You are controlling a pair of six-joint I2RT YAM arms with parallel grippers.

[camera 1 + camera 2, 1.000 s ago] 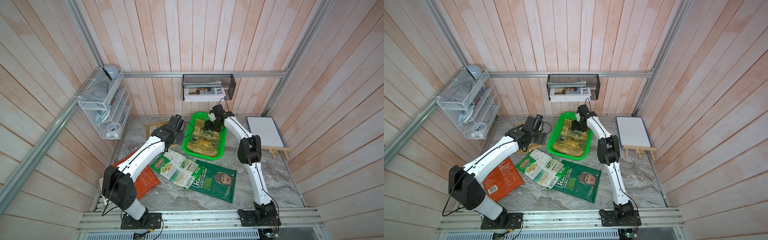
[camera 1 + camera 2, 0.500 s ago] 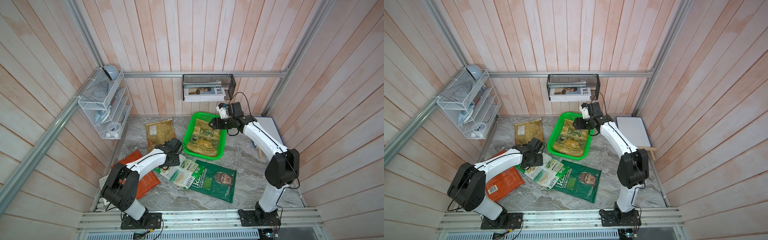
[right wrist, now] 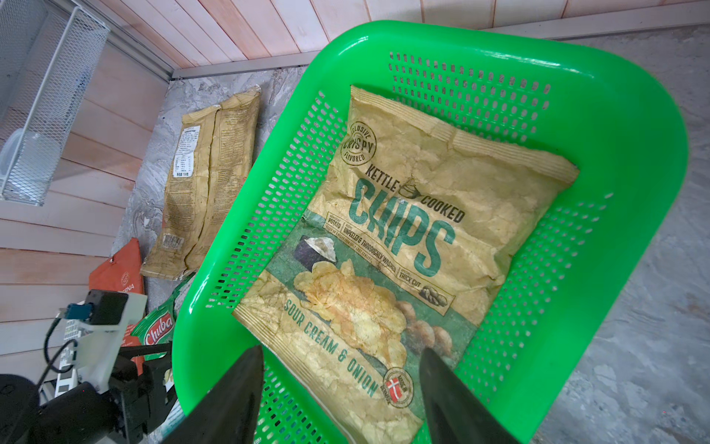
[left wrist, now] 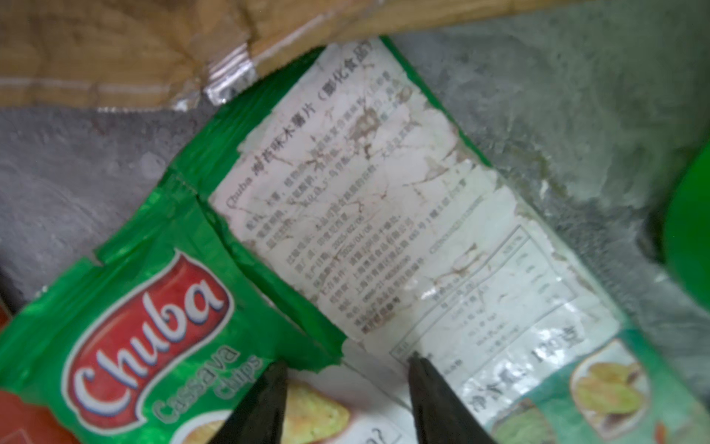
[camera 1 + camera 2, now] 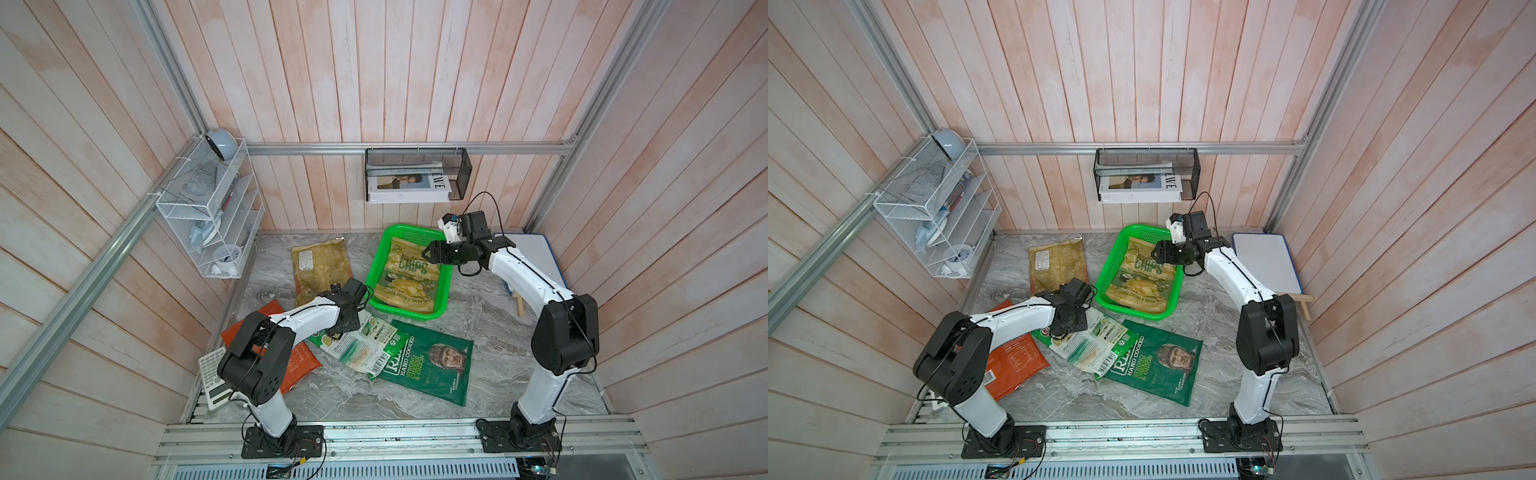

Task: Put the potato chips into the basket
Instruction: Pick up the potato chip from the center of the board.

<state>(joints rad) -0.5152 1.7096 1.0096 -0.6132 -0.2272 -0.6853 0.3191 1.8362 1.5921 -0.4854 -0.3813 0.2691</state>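
Lowered since the earlier frame onto the white and pale green crinkly snack bag [image 4: 384, 230], the left gripper [image 4: 345, 365] stands with jaws apart, tips over its printed face. This bag lies flat on the grey marbled counter [image 5: 478, 299], one end over the dark green snack bag [image 5: 432, 361]; a raised crease looks the surest pinch. Jaws apart and empty, the right gripper [image 3: 340, 350] hovers above the bright green perforated basket [image 5: 409, 314].

It's a robot test booth: pale plank walls [image 5: 374, 83] box in a marble-look desk [image 5: 490, 374], aluminium framing [image 5: 395, 148] lines the corners, two white arms [image 5: 307, 318] stand bolted to a front rail [image 5: 395, 436].
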